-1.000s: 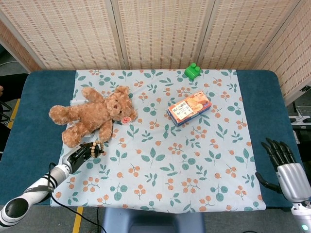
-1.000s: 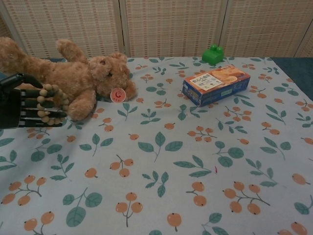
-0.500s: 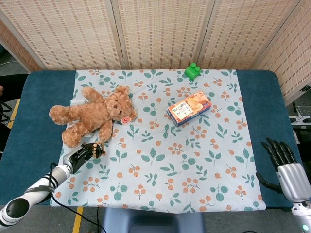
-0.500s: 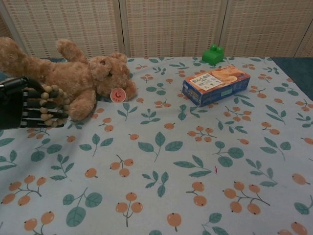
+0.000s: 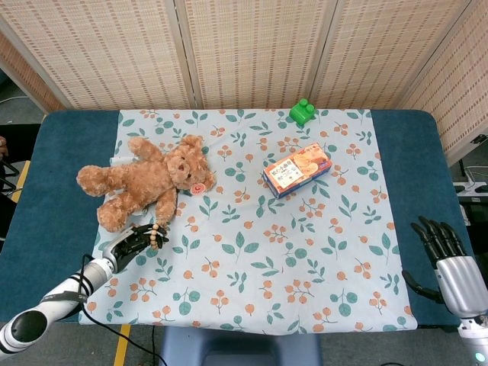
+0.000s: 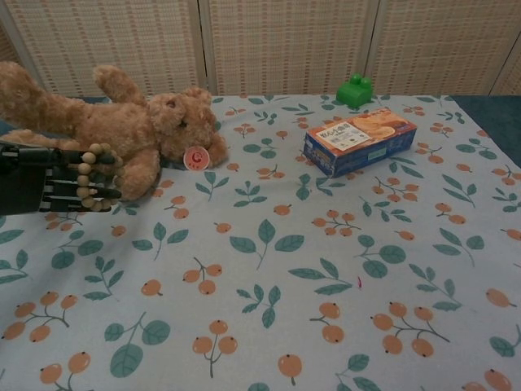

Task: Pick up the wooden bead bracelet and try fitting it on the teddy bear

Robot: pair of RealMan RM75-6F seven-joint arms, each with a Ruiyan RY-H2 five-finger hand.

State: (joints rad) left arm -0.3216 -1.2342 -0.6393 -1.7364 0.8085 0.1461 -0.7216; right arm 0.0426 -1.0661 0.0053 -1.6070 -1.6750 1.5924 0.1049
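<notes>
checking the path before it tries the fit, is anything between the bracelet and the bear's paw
Nothing visible. The left hand holds the wooden bead bracelet right beside the teddy bear's nearest paw, with only bare tablecloth around it. The snack box and green block lie well off to the right.

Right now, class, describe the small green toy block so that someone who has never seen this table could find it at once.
Start at the leaf-and-berry tablecloth and go to its far edge by the woven screens. Just beyond the orange and blue snack box sits the green toy block. It is the only solid bright green object, studded on top, much smaller than the box or the teddy bear.
</notes>
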